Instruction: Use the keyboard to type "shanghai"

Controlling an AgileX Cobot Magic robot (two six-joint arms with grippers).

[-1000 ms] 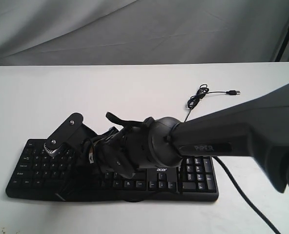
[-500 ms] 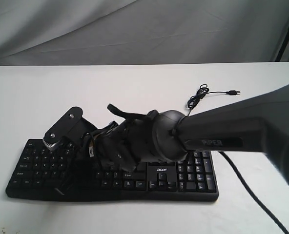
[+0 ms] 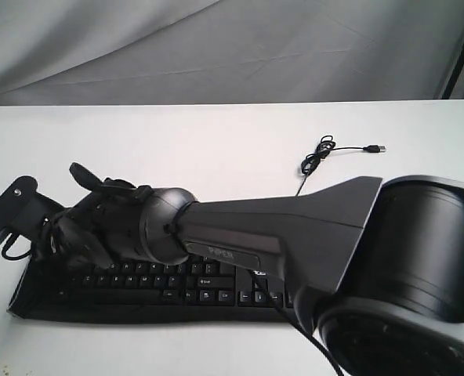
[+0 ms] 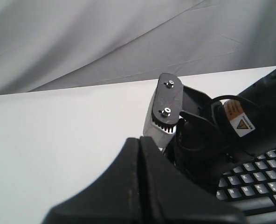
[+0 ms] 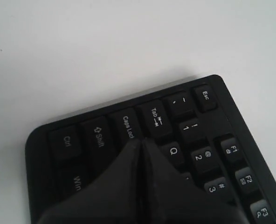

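Observation:
The black keyboard (image 3: 216, 291) lies along the white table's near side, much of it covered by my right arm (image 3: 279, 227), which reaches across to its left end. In the right wrist view my right gripper (image 5: 140, 141) is shut with nothing in it. Its tip sits over the key beside Caps Lock (image 5: 127, 127) and below Q (image 5: 174, 151); I cannot tell whether it touches. My left gripper (image 4: 139, 139) is shut and empty, held beside the right arm's wrist plate (image 4: 166, 106), with the keyboard (image 4: 257, 181) next to it.
The keyboard's thin cable (image 3: 317, 157) coils on the table behind it, with the USB plug (image 3: 377, 147) loose. A grey curtain (image 3: 216, 47) hangs behind the table's far edge. The right arm's own black cable (image 3: 291, 313) hangs over the keyboard's front edge.
My right arm has swung left along the keyboard, from its middle to its left end. The wrist plate now stands out past the keyboard's left edge.

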